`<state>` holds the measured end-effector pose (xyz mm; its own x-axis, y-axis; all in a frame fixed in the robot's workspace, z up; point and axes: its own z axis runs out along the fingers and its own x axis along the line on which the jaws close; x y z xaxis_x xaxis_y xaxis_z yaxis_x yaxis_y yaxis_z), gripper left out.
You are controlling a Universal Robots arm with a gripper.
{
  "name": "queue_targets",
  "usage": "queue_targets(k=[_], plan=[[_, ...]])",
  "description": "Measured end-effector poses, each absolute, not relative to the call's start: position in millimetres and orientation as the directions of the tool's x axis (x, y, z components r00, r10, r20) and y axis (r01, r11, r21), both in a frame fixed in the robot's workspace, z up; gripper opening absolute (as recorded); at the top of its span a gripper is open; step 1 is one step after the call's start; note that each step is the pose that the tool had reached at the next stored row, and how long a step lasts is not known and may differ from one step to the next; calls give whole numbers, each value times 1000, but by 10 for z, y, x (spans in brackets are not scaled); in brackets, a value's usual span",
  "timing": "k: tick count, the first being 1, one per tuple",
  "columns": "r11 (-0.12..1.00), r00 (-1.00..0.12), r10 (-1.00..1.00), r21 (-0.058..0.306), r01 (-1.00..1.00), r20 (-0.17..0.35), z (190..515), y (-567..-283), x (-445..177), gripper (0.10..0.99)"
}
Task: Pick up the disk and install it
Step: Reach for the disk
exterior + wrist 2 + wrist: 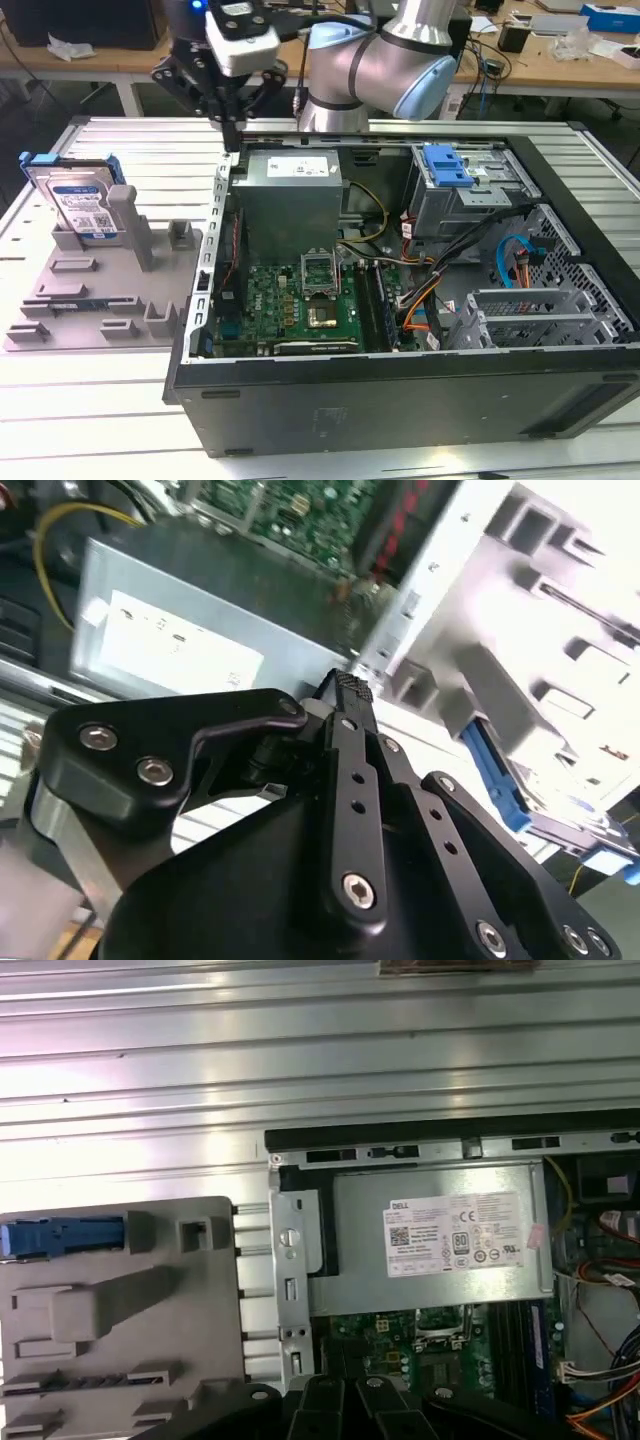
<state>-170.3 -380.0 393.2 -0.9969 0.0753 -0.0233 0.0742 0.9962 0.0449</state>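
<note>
Exterior view: hand hangs pointing down over the far corner of the open computer case, above the grey power supply box. Its fingers look pressed together with nothing between them. The disk is not yet picked: it stands upright on edge in a slot of the grey fixture, on the table toward the exterior view's left edge, well apart from the hand. Second wrist view: fingertips read as closed and empty, and the disk's blue rail sits off to one side in the fixture, beyond the case wall. First wrist view: I see the disk from above as a thin blue strip in the fixture's slot, beside the case edge. My read is that the step in hand is the reach for the disk. To do it well I'd spread the fingers before descending and line them up across the thin faces, not the blue rails. I'd come straight down over the slot and clear the fixture's grey post just beside the disk. Then I'd grip high enough that it lifts out without tilting or jamming.
</note>
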Motion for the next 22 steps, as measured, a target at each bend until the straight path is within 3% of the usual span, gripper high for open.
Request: queue_targets(k=[22], plan=[[996,-997,75,42,74,-23,3930,-3363,-2934,106]])
